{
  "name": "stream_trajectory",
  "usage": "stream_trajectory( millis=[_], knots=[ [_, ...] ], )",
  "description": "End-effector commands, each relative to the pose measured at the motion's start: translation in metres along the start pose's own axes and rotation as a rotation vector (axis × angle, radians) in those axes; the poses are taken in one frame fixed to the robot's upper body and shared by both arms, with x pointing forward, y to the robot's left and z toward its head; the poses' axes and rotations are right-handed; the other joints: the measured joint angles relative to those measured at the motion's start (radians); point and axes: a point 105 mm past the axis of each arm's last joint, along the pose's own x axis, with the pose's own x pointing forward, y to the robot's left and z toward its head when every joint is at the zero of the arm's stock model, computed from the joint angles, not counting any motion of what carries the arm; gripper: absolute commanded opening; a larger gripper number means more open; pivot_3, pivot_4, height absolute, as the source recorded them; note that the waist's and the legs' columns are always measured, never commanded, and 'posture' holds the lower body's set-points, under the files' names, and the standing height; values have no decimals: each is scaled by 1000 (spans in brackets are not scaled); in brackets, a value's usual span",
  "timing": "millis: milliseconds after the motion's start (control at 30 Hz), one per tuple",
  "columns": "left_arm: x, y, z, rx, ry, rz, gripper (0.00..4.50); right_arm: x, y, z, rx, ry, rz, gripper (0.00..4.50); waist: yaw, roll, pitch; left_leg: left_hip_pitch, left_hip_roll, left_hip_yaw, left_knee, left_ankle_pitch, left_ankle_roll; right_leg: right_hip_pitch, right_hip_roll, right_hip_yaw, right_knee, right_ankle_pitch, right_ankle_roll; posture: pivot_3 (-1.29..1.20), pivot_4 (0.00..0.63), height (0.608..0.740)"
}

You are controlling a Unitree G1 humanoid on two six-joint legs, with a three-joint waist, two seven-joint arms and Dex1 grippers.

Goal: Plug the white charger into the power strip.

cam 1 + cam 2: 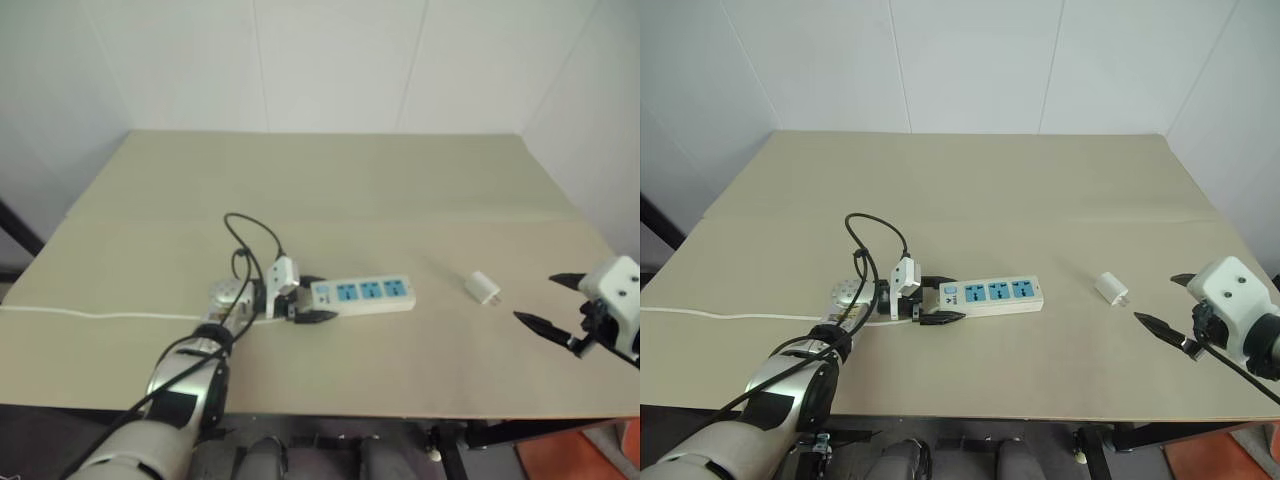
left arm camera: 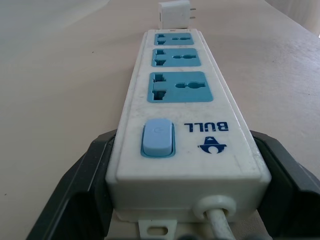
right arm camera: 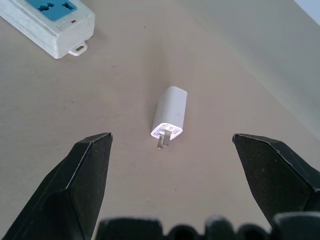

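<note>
The power strip (image 1: 362, 294) is a long white plastic bar with rounded edges, lying flat on the matte beige table (image 1: 330, 190). Its top carries three square blue sockets (image 2: 177, 86) in a row, then a smooth, rounded pale-blue switch (image 2: 158, 137) beside a blue printed logo. A thin white cord (image 1: 100, 316) leaves the switch end through a moulded collar and runs along the table away from the strip.

The left gripper (image 1: 300, 299) is clamped on the switch end of the power strip: in the left wrist view its two black, angular fingers (image 2: 87, 175) press against the strip's opposite long sides.

The white charger (image 3: 169, 112) is a small glossy block with rounded corners, lying on its side on the table beyond the strip's socket end and apart from it. Two short flat metal prongs (image 3: 163, 140) project from one face, pointing away from the power strip.

The right gripper (image 1: 548, 301) hovers farther from the strip than the charger, its tapered black fingers (image 3: 80, 180) spread wide apart and touching nothing. In the right wrist view the charger lies ahead, between the two finger lines, prongs toward the gripper.
</note>
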Motion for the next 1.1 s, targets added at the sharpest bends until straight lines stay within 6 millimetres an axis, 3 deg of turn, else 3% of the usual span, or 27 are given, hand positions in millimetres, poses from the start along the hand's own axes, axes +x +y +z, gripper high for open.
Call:
stream_trajectory(
  millis=[33, 200, 433, 600, 733, 1100],
  knots=[
    [3, -4, 2, 30, 21, -56, 3297, 4, -7, 23, -46, 1, 22, 4500, -2, 0, 0, 0, 0, 0, 0, 0, 0, 0, 0, 0, 0, 0, 0, 0, 150, 740],
    [3, -9, 4, 39, 38, -132, 3297, 30, -14, 51, 35, 191, 166, 4500, -14, 2, -1, 2, 0, 1, 0, 0, 0, 0, 0, 1, 1, 0, -1, 0, 150, 740],
    [13, -14, 12, 10, -47, -150, 3297, 89, -23, 72, 151, 421, 259, 4500, -10, 2, 0, -3, 0, 0, 0, 0, 0, -3, -1, -1, -1, 2, -5, 0, 150, 740],
    [15, -18, 12, 28, -52, -164, 3297, 115, -35, 70, 155, 547, 253, 4500, 10, 2, -1, -16, -1, -1, 1, 0, 0, -19, -2, -2, 5, 5, -8, 0, 150, 740],
    [14, -16, 11, 3, -75, -130, 3297, 129, -43, 57, 173, 616, 240, 4500, 11, 3, -1, -17, -1, -1, 1, 0, 0, -20, -2, -3, 6, 5, -9, 0, 150, 740],
    [10, -15, 6, 3, -41, -116, 3297, 136, -45, 31, 243, 713, 257, 4500, 2, 4, -2, -15, -1, -1, 1, 0, 0, -20, -1, -2, 8, 5, -9, 0, 150, 740]
  ],
)
